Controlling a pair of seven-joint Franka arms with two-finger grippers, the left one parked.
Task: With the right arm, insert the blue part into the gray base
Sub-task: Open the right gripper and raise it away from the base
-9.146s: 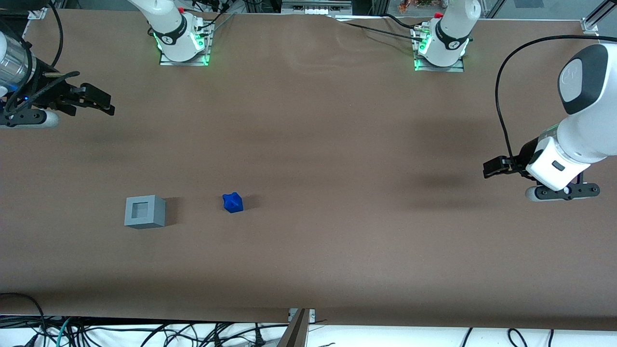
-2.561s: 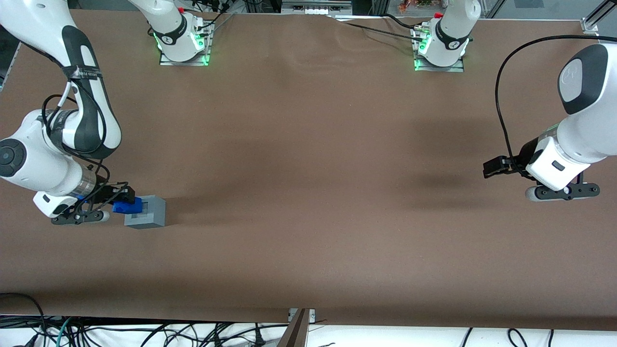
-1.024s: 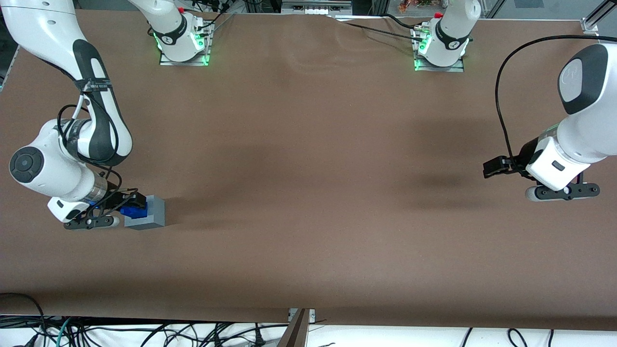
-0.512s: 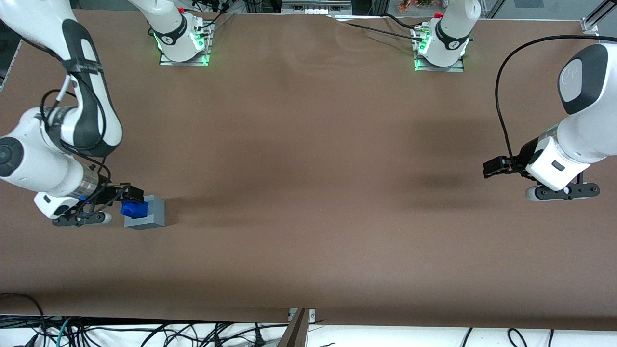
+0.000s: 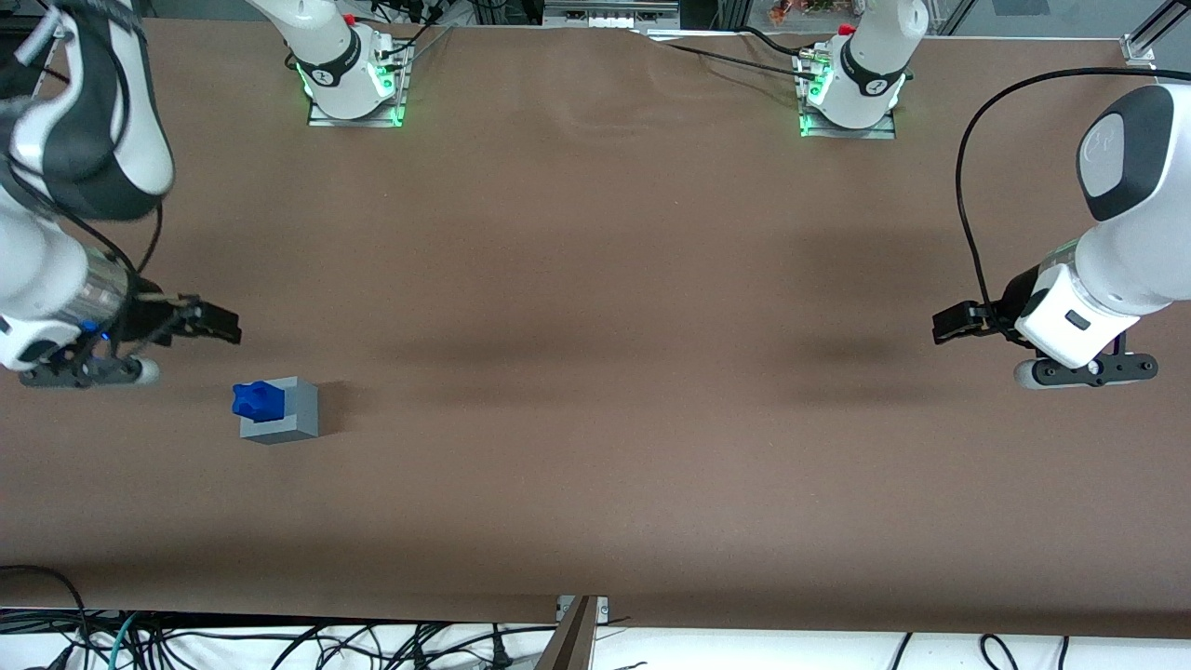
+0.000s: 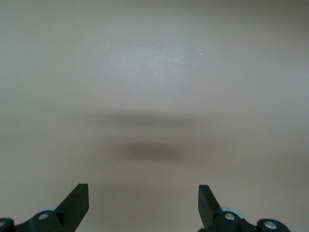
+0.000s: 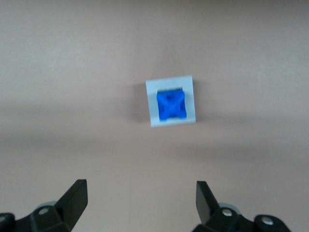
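The blue part (image 5: 258, 401) sits in the square recess of the gray base (image 5: 296, 417), its bumpy top sticking up above the rim. From the right wrist camera the blue part (image 7: 171, 105) shows framed by the gray base (image 7: 189, 86). My right arm's gripper (image 5: 223, 328) hangs open and empty high above the table, nearer to the front camera than the base. Its two black fingertips (image 7: 77, 193) stand wide apart with only bare table between them, around the gripper (image 7: 140, 197).
The brown table (image 5: 595, 372) spreads out toward the parked arm's end. Two arm mounts with green lights (image 5: 354, 88) stand at the table's back edge. Cables (image 5: 279, 642) hang below the front edge.
The gripper has let go of the blue part, opened, and risen up and away from the base. The blue part stays seated in the gray base.
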